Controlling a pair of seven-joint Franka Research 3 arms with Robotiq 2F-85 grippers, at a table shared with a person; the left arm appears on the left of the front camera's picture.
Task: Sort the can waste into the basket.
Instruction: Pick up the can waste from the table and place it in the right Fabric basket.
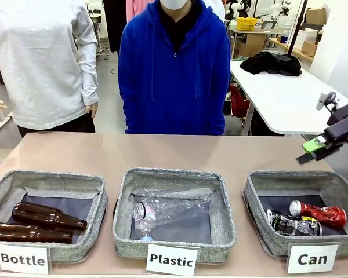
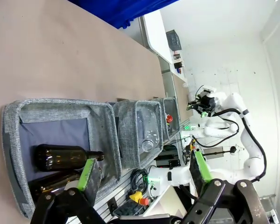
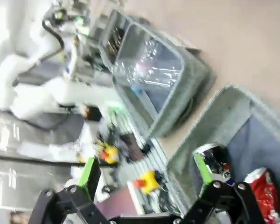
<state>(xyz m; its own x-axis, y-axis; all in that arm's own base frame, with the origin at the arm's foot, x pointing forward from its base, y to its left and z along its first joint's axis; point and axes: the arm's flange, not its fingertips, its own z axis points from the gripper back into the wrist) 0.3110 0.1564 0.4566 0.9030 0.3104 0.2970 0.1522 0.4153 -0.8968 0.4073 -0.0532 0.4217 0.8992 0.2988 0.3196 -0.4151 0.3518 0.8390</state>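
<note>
The shiny red can [image 1: 320, 214] and the black can [image 1: 292, 225] lie side by side inside the grey basket [image 1: 254, 200] labelled "Can" at the front right. My right gripper [image 1: 308, 152] hangs open above that basket's far right corner with nothing in it. In the right wrist view its fingers [image 3: 89, 171] stand wide apart over the basket [image 3: 233, 105], with the black can [image 3: 215, 161] and the red can [image 3: 266, 193] just below. My left gripper [image 2: 143, 170] is open and holds nothing, hovering by the Bottle basket [image 2: 60, 107].
The Bottle basket [image 1: 46, 179] at the front left holds two brown bottles [image 1: 46, 217]. The Plastic basket [image 1: 174, 174] in the middle holds clear plastic bottles [image 1: 168, 208]. A person in a blue hoodie [image 1: 174, 69] stands at the far edge beside another in grey [image 1: 43, 63].
</note>
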